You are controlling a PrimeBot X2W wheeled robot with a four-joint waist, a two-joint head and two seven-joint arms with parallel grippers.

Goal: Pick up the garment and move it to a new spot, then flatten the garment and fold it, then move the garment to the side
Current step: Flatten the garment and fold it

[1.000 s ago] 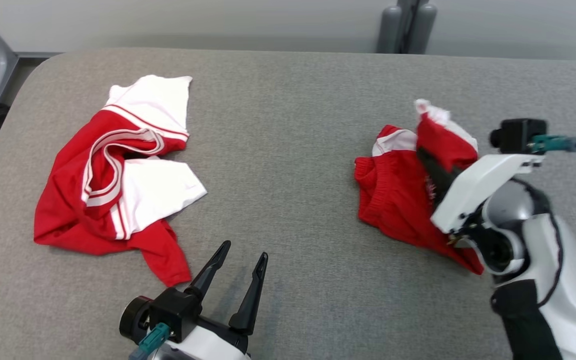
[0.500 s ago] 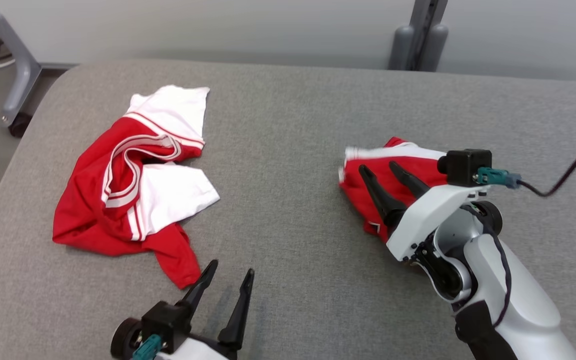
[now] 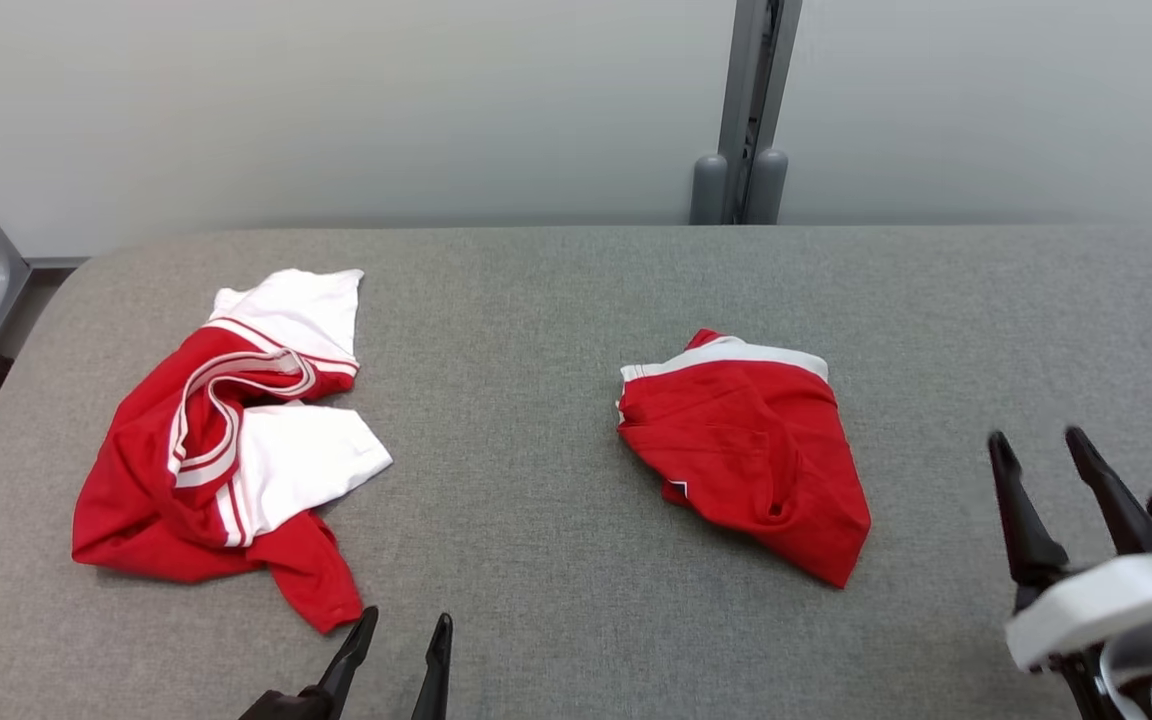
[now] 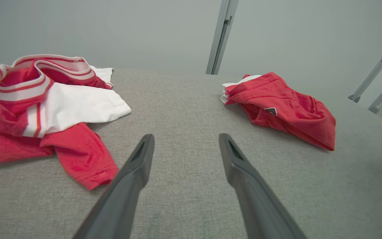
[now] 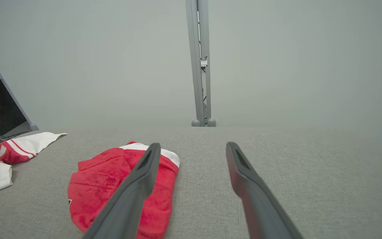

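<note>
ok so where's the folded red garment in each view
head view: folded red garment right of centre
left wrist view: folded red garment upper right
right wrist view: folded red garment lower left
shared landmark: grey post at the back

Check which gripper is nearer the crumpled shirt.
Left. The left gripper sits just right of the shirt's near sleeve; the right gripper is far off, beyond the folded garment.
</note>
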